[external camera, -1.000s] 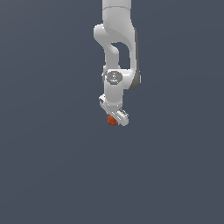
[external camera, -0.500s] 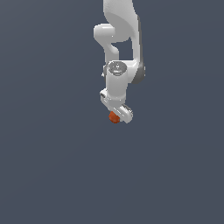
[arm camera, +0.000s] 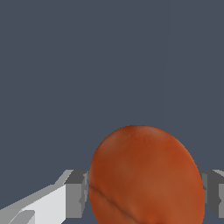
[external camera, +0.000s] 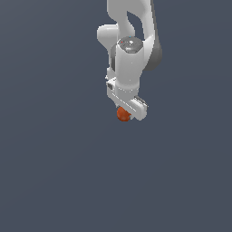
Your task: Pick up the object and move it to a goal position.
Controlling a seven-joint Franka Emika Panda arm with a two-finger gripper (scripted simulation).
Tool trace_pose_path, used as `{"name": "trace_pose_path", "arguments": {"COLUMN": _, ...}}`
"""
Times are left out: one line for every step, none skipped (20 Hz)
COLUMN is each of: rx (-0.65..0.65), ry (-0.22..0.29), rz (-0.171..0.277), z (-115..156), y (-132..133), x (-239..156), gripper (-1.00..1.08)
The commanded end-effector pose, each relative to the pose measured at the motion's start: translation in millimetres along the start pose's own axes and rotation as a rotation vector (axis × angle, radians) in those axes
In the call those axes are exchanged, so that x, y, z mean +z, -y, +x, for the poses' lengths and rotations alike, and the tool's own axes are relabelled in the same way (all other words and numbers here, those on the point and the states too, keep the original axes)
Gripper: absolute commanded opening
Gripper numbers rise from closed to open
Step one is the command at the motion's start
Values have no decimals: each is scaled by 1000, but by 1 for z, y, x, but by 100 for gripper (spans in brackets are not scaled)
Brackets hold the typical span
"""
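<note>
Across both views you see one flat, dark slate-grey ground filling the background, with no edge, wall or other thing showing on it; whether it is a table top you cannot tell.

Next in size is the white jointed robot arm, which enters from the top of the exterior view and hangs down at the middle, its wrist pointing downward.

At its lower end sits the white end effector, with its grey fingers pressed against either side of the small, smooth orange-red round ball. You have the ball clamped between them: in the wrist view each finger touches a flank of the ball, which bulges past their tips, so it is narrower than the end effector's body but fills the gap.

In the exterior view the ball peeks out just below the end effector, toward that view's left. Around it you have open grey room on every side, widest below and to both sides.
</note>
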State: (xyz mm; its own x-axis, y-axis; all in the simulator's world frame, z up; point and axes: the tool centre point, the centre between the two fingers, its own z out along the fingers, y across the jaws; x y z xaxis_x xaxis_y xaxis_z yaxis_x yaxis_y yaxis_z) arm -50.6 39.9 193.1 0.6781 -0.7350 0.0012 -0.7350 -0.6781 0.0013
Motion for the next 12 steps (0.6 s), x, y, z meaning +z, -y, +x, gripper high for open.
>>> {"name": "trace_pose_path", "arguments": {"rx": 0, "ry": -1, "rz": 1, "z": 1, "y": 9, "x": -26, "gripper": -100}}
{"name": "trace_pose_path", "arguments": {"rx": 0, "ry": -1, "rz": 1, "z": 1, "y": 13, "x": -36, "gripper": -100}}
{"name": "trace_pose_path", "arguments": {"rx": 0, "ry": -1, "rz": 1, "z": 1, "y": 16, "x": -45, "gripper": -100}}
{"name": "trace_pose_path", "arguments": {"rx": 0, "ry": -1, "rz": 1, "z": 2, "y": 20, "x": -55, "gripper": -100}}
{"name": "trace_pose_path", "arguments": {"rx": 0, "ry": -1, "rz": 1, "z": 2, "y": 24, "x": -65, "gripper": -100}}
{"name": "trace_pose_path", "arguments": {"rx": 0, "ry": -1, "rz": 1, "z": 2, "y": 27, "x": -74, "gripper": -100}}
{"name": "trace_pose_path", "arguments": {"rx": 0, "ry": -1, "rz": 1, "z": 3, "y": 31, "x": -84, "gripper": -100}}
{"name": "trace_pose_path", "arguments": {"rx": 0, "ry": 0, "rz": 1, "z": 3, "y": 35, "x": -93, "gripper": -100}}
{"name": "trace_pose_path", "arguments": {"rx": 0, "ry": 0, "rz": 1, "z": 4, "y": 38, "x": -102, "gripper": -100}}
{"name": "trace_pose_path", "arguments": {"rx": 0, "ry": 0, "rz": 1, "z": 4, "y": 41, "x": -110, "gripper": -100}}
{"name": "trace_pose_path", "arguments": {"rx": 0, "ry": 0, "rz": 1, "z": 5, "y": 44, "x": -117, "gripper": -100}}
{"name": "trace_pose_path", "arguments": {"rx": 0, "ry": 0, "rz": 1, "z": 5, "y": 47, "x": -124, "gripper": -100}}
